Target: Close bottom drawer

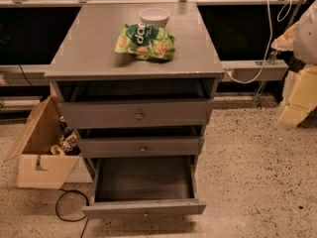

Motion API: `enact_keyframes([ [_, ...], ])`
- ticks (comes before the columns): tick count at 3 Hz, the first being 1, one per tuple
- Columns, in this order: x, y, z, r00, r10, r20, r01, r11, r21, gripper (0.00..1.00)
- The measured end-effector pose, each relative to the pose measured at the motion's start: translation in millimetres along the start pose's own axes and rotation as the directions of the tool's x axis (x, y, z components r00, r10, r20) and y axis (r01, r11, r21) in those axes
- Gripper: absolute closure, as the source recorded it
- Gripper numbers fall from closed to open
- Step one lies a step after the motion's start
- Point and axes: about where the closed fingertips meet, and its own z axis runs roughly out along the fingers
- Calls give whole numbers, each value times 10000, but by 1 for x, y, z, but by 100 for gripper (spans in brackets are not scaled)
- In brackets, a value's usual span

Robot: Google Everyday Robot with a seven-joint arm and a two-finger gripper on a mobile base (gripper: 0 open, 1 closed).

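Observation:
The bottom drawer (143, 208) of the grey cabinet (89, 58) is pulled far out. Its slim front panel faces me near the floor, and its inside is bare. The medium-fronted middle drawer (141, 147) and the tall-fronted top drawer (136, 114) each stand slightly out, with a dark gap above each. My gripper (298, 99) is a pale yellowish shape at the right edge of the camera view. It hangs under the white arm (307, 29), well to the right of the cabinet, above the drawer's level, touching nothing.
A white bowl (154, 17) and a green snack bag (145, 41) lie on the cabinet top. An open cardboard box (39, 155) with items stands on the floor at the left. A black cable (64, 207) loops by the drawer's left corner. A white cable (267, 38) hangs behind on the right.

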Motion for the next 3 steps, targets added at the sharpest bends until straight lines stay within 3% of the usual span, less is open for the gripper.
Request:
enact_keyframes([
  [1, 0, 0, 0, 10000, 0, 0, 0, 10000, 0, 0],
  [2, -13, 8, 27, 9995, -271, 148, 275, 9992, -276, 0],
  [3, -42, 30, 81, 9969, -551, 558, 601, 9940, -915, 0],
])
